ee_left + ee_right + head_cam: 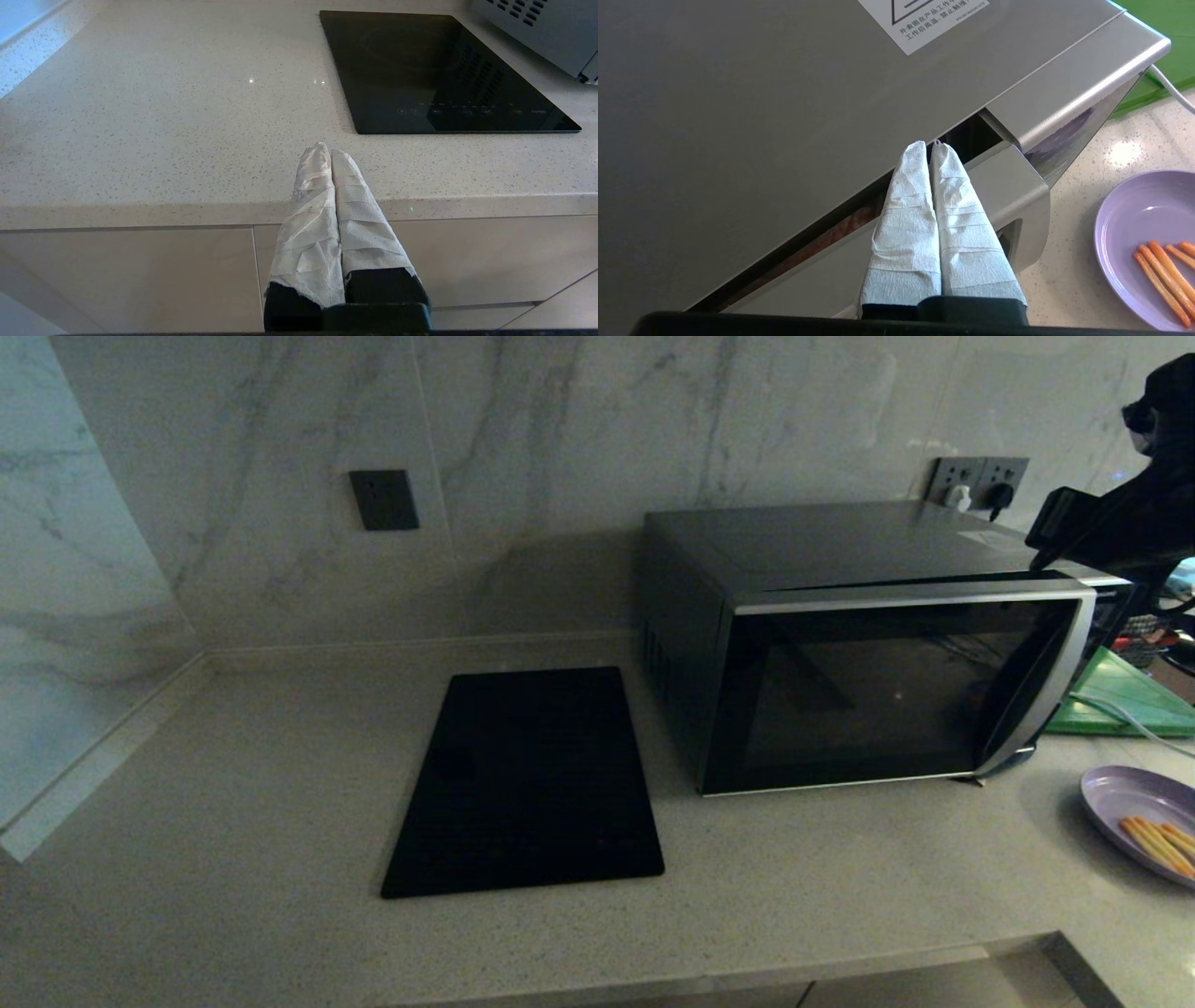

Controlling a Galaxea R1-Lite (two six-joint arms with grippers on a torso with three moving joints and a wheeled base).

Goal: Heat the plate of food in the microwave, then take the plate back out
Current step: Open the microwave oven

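Observation:
The dark grey-silver microwave [840,546] stands at the back right of the counter. Its black glass door [868,695] is slightly ajar at the handle [1046,700] side. My right gripper [928,145] is shut and holds nothing. Its wrapped tips sit in the dark gap between the microwave top [784,93] and the door's upper edge, just by the handle [1017,186]. The lavender plate [1120,798] with orange sticks [1158,845] lies on the counter right of the microwave; the plate [1134,219] is apart from the gripper. My left gripper [329,148] is shut and empty, parked off the counter's front edge.
A flat black cooktop panel [527,784] is set into the counter left of the microwave. A green board [1125,695] and a white cable [1120,721] lie behind the plate. Wall sockets [976,481] sit behind the microwave. The marble wall closes the back and left.

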